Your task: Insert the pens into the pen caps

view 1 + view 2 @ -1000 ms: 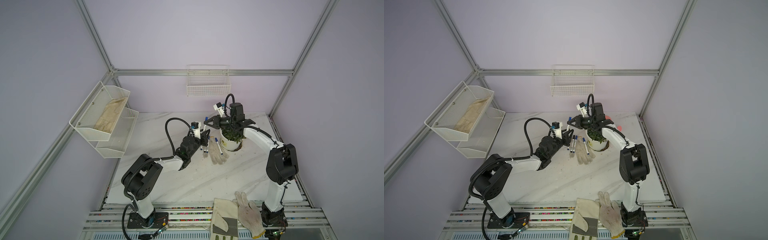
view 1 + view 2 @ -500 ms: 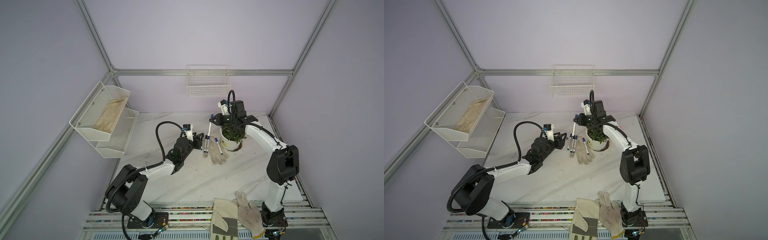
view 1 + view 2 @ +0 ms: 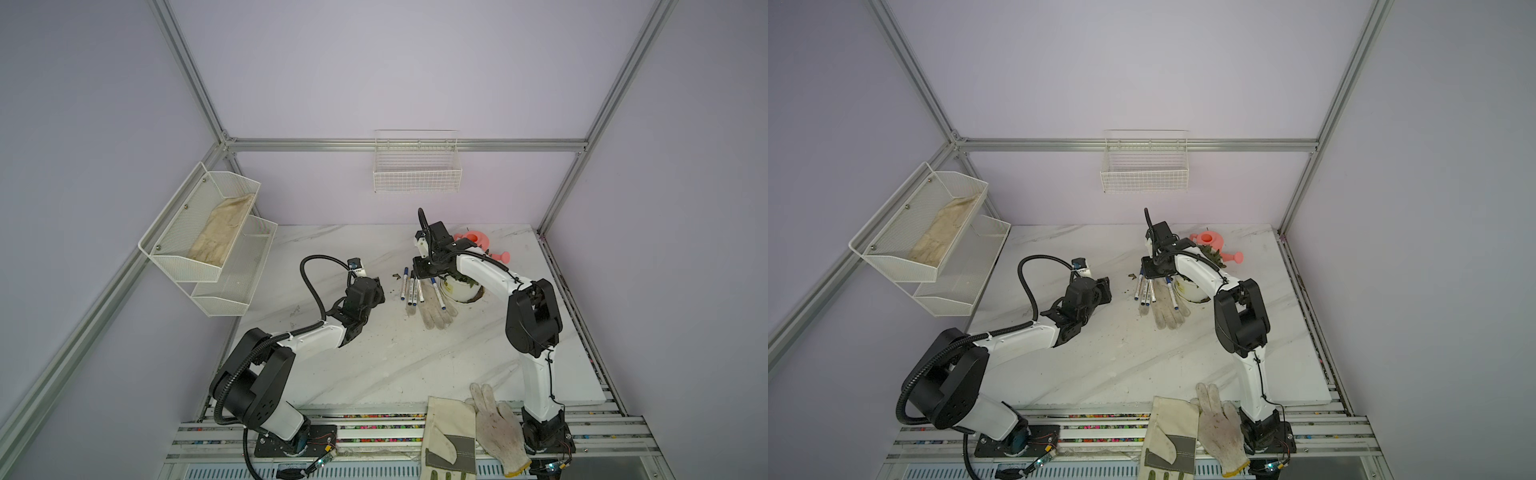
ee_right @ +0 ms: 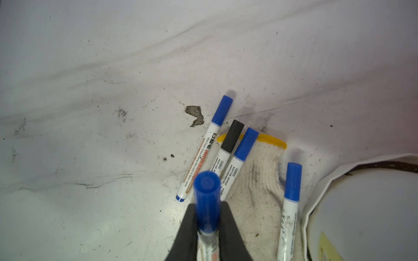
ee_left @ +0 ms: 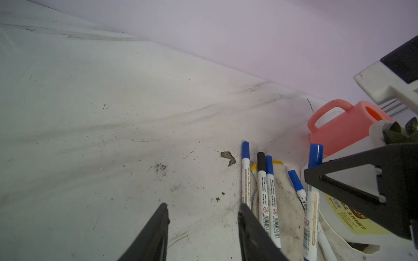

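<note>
Right fingers [image 4: 187,226] clamped on a blue-capped pen [image 4: 207,192] held above the knitted glove [image 4: 255,180], beside four further capped pens [image 4: 203,149] lying partly on the glove, partly on the worktop [image 4: 90,90]; left fingers [image 5: 156,230] parted and empty, near the row.

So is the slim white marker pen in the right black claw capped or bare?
Capped: in the right wrist view a blue plastic cap covers the end of the white marker pen clamped in the right gripper.
</note>
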Robot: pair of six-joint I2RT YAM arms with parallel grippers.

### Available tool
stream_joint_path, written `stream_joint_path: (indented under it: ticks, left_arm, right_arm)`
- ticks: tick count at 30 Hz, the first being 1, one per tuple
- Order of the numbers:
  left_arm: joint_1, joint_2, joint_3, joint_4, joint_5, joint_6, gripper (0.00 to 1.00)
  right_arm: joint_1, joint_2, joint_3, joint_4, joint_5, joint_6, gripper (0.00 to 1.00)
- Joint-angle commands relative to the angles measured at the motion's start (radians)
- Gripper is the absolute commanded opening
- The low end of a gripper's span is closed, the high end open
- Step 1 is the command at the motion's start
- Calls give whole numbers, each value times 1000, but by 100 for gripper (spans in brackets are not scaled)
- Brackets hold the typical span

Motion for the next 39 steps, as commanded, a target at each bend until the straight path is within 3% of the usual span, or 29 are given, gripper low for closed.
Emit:
stream_joint_path:
  ticks: [1,8,15,21,24,28,32,35,39]
  left_arm:
    - [2,0,21,19,-20,-8,49]
    - [4,-1,20,19,-18,-7,49]
    - [4,12,33,16,-9,-2,49]
    - [7,0,26,8,-89,12,49]
    - [29,-29,25,-48,-181,25,49]
    - [97,-118,-7,-163,-290,73,52]
    - [208,-289,-105,-171,-324,139,59]
    - [295,-355,-149,-180,-355,205,61]
    - [396,-348,-194,-127,-336,280,64]
  right_arm:
    - [-11,22,3,-63,68,-14,12]
    - [-11,12,17,-62,110,-4,31]
    - [-11,-38,22,-15,100,-1,33]
    - [-22,-233,-113,254,67,25,35]
    - [-82,-344,-231,403,161,60,36]
    - [-232,-549,-578,695,390,133,41]
    - [-262,-680,-936,1011,629,-12,54]
    - [-286,-647,-1080,1116,767,22,61]
    - [-319,-448,-1096,1211,756,52,61]
